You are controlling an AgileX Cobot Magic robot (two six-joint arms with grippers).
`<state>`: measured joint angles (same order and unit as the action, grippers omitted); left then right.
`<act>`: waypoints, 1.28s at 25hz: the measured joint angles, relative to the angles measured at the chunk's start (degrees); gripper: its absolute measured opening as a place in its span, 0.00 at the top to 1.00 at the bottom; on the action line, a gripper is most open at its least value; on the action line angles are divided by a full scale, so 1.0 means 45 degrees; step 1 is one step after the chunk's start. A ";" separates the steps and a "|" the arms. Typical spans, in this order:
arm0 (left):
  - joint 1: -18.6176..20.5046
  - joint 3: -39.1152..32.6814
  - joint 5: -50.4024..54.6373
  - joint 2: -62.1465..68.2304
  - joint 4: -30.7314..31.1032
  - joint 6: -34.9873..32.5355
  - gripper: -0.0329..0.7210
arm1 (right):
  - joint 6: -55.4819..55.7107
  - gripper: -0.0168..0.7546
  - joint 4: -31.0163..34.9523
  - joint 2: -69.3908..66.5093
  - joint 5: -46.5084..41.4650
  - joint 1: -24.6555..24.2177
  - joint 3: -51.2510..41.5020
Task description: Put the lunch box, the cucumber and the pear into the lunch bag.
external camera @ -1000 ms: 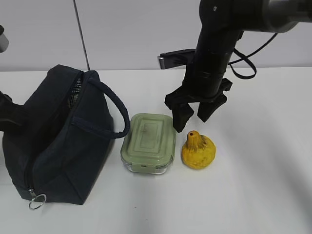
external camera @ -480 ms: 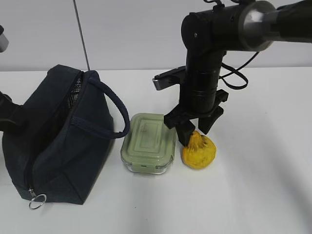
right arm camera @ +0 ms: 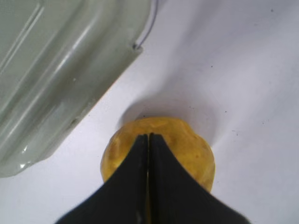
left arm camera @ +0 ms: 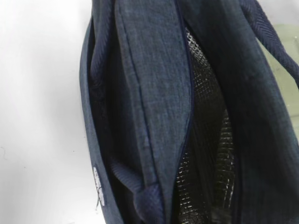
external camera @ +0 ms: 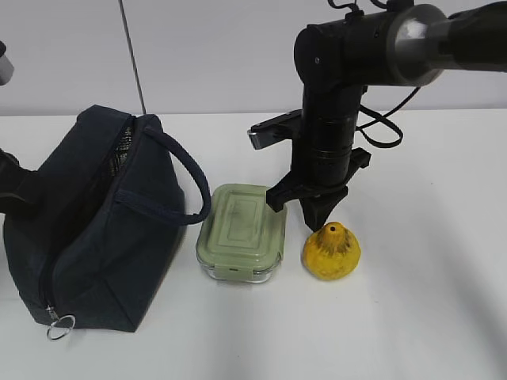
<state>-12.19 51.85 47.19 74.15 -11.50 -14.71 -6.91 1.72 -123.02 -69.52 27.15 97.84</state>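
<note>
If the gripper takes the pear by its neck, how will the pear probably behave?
The pear has a narrow neck above a squat, rounded body, so shut fingers may slip off it. Its lumpy base probably lets it tip or wobble when nudged. It looks firm, not floppy.

Lunch bag [external camera: 95,222] sits left, lunch box [external camera: 242,232] just beside it. Pear [external camera: 331,252] right of the box, on the table [external camera: 428,317].

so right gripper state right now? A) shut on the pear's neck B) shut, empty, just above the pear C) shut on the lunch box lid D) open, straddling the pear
B: in the right wrist view the right gripper has its fingers pressed together with nothing between them, and the exterior view shows its tip just above the pear, which sits on the table beside the lunch box.
</note>
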 joint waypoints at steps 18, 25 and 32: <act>0.0000 0.0000 0.0000 0.0000 0.0023 0.0000 0.98 | -0.0355 0.22 0.0320 0.1660 -0.0043 0.0000 -0.0249; 0.0000 0.0000 0.0000 0.0000 0.0023 0.0000 0.98 | -0.0355 0.22 0.0507 0.1668 -0.0043 0.0000 -0.1865; 0.0000 0.0000 -0.0005 0.0000 0.0023 0.0000 0.98 | -0.0379 0.36 0.0507 0.1668 -0.0043 0.0000 -0.2206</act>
<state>-12.19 51.85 47.17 74.15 -11.39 -14.71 -8.61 4.00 -115.51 -69.72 27.15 87.91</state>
